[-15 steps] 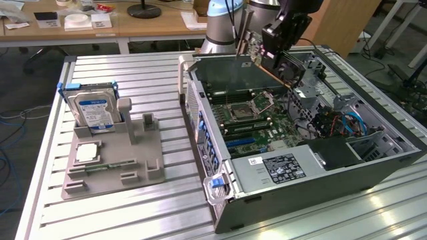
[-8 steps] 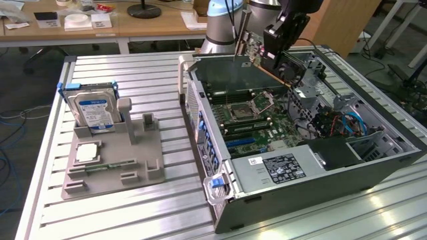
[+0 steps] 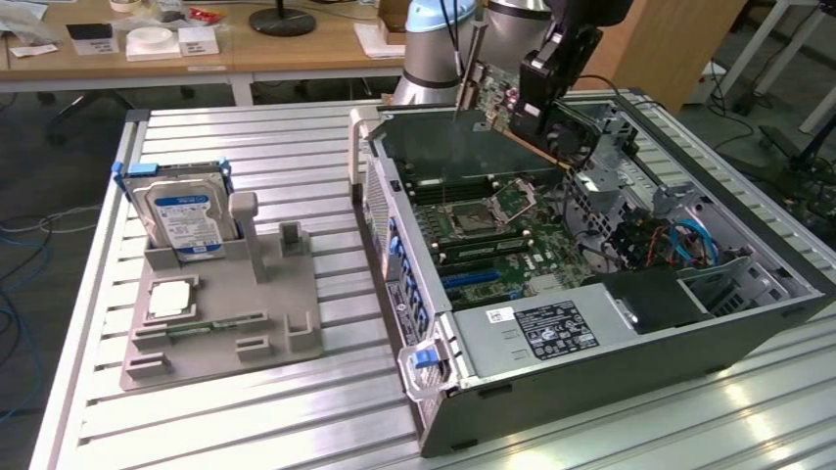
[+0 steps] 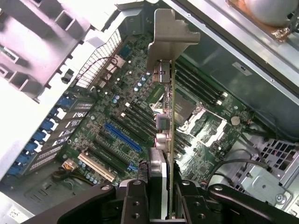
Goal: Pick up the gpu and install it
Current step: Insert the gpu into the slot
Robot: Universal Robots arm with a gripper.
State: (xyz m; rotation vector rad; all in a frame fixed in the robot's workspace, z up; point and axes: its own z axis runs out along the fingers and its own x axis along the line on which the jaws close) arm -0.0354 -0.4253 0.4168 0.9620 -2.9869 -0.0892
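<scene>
The tool [image 3: 534, 106] was clamped on the gpu [image 3: 492, 95], holding the card edge-down in the air above the open computer case [image 3: 653, 343], which lay on the slatted worktop [image 3: 235, 421]. In the wrist view the card hung over the motherboard [image 4: 117, 135]. On the exterior view's left, a hard drive [image 3: 187, 220] stood in a grey holder [image 3: 281, 323].

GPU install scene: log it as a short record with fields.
gripper: shut on the gpu, card edge-on between its fingers
gpu: held above the open computer case, over the motherboard, not yet in a slot
hard drive: upright in the grey holder, at the exterior view's left
computer case: on its side on the slatted table
</scene>
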